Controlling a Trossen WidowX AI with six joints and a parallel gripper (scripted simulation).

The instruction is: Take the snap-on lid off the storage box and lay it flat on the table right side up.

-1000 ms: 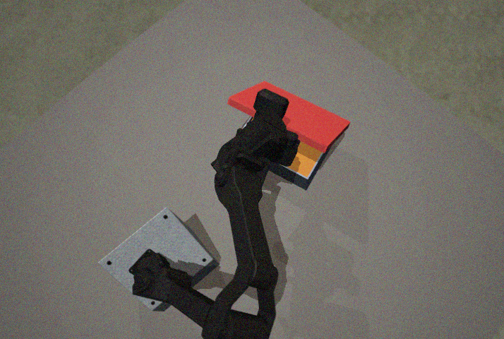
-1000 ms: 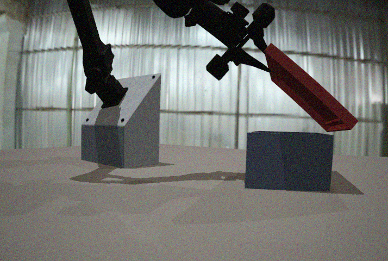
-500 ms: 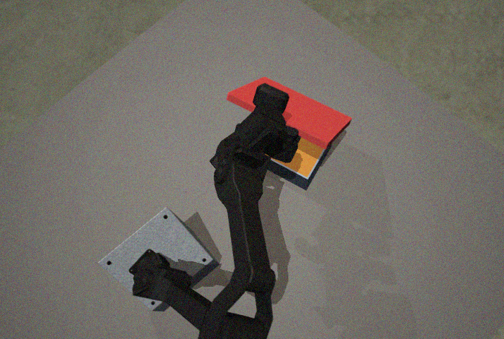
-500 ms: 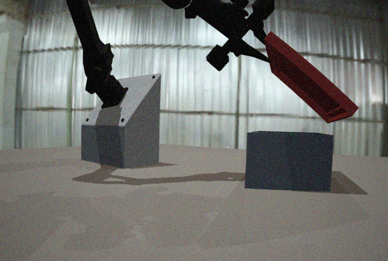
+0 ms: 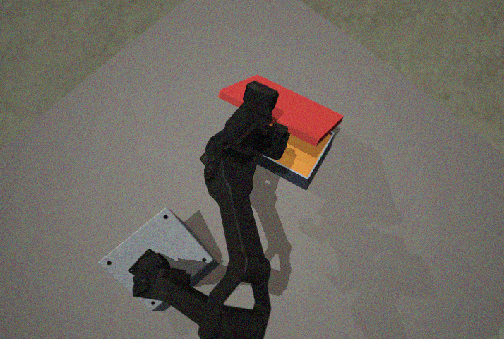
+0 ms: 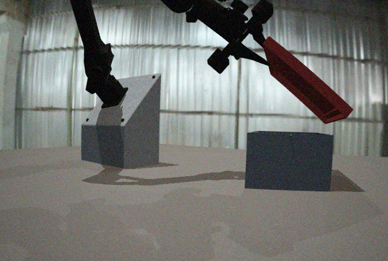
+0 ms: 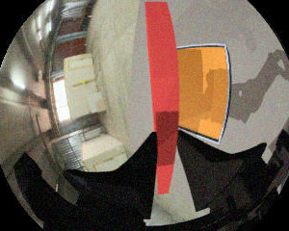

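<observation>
The red lid [image 5: 308, 114] [image 6: 308, 76] [image 7: 161, 58] is off the box and in the air above it. It is steeply tilted, its held edge high and its far edge low, with its hollow underside partly visible in the exterior view. The dark blue storage box [image 5: 289, 174] [image 6: 288, 163] [image 7: 190, 72] stands upright on the table, open, its orange inside showing. My gripper [image 6: 266, 55] [image 7: 166, 135] is shut on one edge of the lid, a finger on each side. A gap shows between the lid's low edge and the box rim. In the top view the arm hides the fingertips.
The arm's grey wedge-shaped base block [image 5: 169, 235] [image 6: 142, 123], with dark bolts on its sloped face, stands on the table to the left of the box in the exterior view. The table [image 5: 140, 140] [image 6: 185, 215] bears shadows of the arm and box.
</observation>
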